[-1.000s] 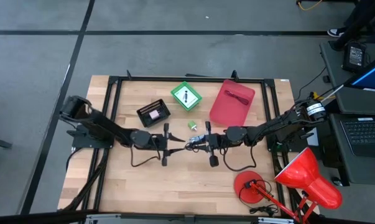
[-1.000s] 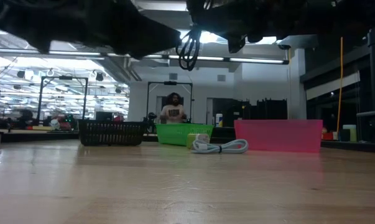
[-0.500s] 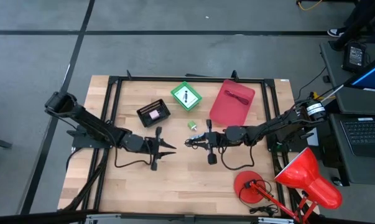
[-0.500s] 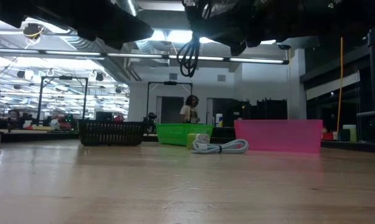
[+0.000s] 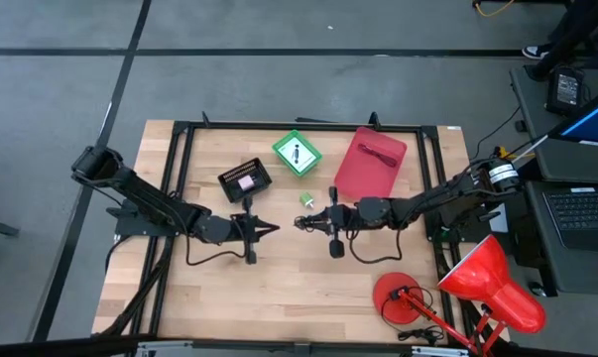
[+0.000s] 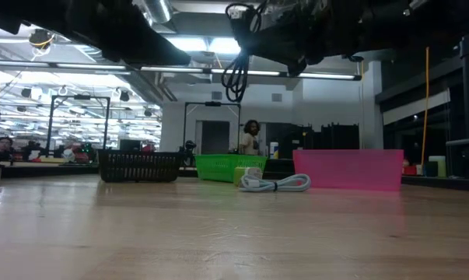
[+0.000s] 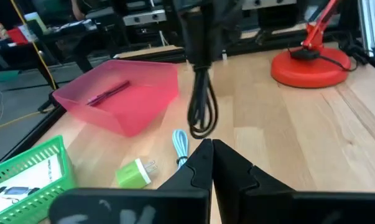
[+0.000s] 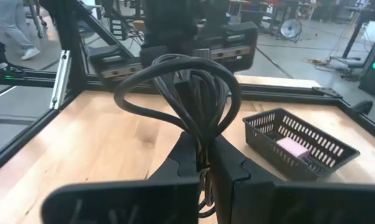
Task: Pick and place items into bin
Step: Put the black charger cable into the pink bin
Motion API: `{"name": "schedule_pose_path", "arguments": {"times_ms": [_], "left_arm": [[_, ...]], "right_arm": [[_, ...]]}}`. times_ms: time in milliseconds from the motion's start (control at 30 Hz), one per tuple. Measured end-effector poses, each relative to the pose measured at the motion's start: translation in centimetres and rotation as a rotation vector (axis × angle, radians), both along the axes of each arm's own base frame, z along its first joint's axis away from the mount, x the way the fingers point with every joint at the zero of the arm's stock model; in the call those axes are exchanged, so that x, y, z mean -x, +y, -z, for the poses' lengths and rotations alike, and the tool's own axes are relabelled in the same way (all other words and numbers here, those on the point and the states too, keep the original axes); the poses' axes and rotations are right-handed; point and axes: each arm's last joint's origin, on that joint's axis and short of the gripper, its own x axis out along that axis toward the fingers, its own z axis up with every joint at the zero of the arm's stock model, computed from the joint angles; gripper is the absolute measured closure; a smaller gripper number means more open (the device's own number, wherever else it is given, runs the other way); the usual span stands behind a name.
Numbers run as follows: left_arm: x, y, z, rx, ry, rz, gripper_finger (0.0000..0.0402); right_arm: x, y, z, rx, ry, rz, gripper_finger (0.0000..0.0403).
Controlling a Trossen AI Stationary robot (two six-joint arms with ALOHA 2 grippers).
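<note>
Shows a bare wooden table from above, with a pink bin near its far edge as the reference point. In front of the pink bin and a little to its left, hangs the right gripper, fingers pinched tight on a black cable. Carries that cable as a loose bundle of rubbery, glossy loops, raised well clear of the wood, probably so it can travel to the bin without dragging. Farther left of the pink bin, just beyond the hanging loops, points the left gripper, fingers closed tip to tip on nothing, apparently waiting out of the way. Between the pink bin and the two grippers, leaves a small boxy green plug and a thin pale blue cable lying curled on the wood, not yet collected. Inside the pink bin, smooth-walled, shallow and rectangular, holds a thin red cable already. Left of the pink bin, sets a green basket of open lattice plastic with a white card in it, and farther left again a black basket of slotted plastic with a pink piece inside. Nearer the front right corner, well apart from the pink bin, stands a red desk lamp with a round base and cone shade.
</note>
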Motion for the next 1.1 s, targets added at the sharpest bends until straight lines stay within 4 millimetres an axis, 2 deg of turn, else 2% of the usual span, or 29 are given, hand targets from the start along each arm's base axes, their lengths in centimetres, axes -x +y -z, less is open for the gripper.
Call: {"name": "schedule_pose_path", "arguments": {"times_ms": [233, 467, 833, 1100], "left_arm": [[0.0, 0.0, 0.1, -0.04, 0.021, 0.01, 0.0398], [0.3, 0.2, -0.8, -0.103, -0.004, 0.029, 0.0398], [1.1, 0.5, -2.6, -0.182, -0.056, 0.049, 0.0398], [1.2, 0.5, -2.7, -0.225, -0.052, 0.058, 0.0398]], "right_arm": [[0.3, -1.0, -0.1, -0.034, 0.043, 0.111, 0.0401], [1.8, -2.2, -1.2, -0.083, 0.126, 0.291, 0.0401], [6.8, -3.6, -4.0, -0.183, 0.216, 0.583, 0.0401], [10.1, -4.3, -4.1, -0.239, 0.292, 0.784, 0.0401]]}}
